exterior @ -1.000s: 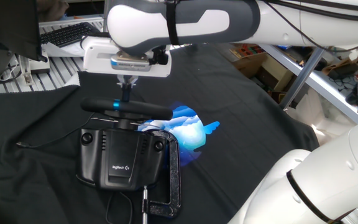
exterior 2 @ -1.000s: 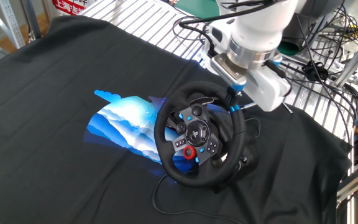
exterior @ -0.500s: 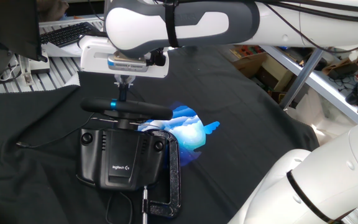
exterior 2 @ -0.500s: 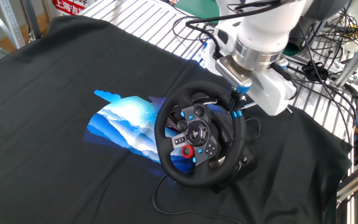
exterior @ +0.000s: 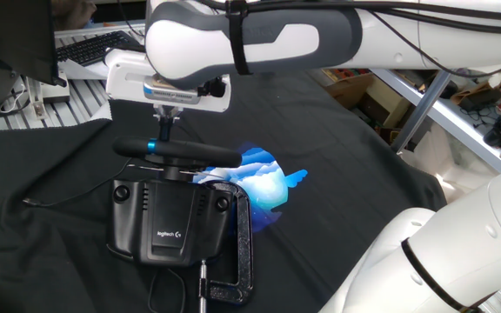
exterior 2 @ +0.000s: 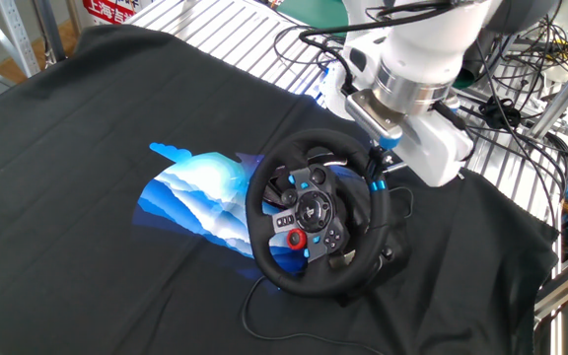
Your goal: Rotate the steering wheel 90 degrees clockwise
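Black rim: the steering wheel (exterior 2: 316, 212) stands on its Logitech base (exterior: 170, 221), on the dark cloth (exterior 2: 87, 128).
Pincer: my gripper (exterior 2: 380, 168) pinches the rim at its light-blue stripe (exterior 2: 373, 178).
Done: grip made; the stripe sits at upper right, so I judge part of the 90 degrees covered.
Left: finish the clockwise turn, then release.
Containers: 0 in view.
Anchor: C-clamp (exterior: 239, 252) pins the base.

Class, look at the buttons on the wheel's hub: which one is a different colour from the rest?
The red round button at the lower middle of the hub of the wheel. The others around it are black or blue.
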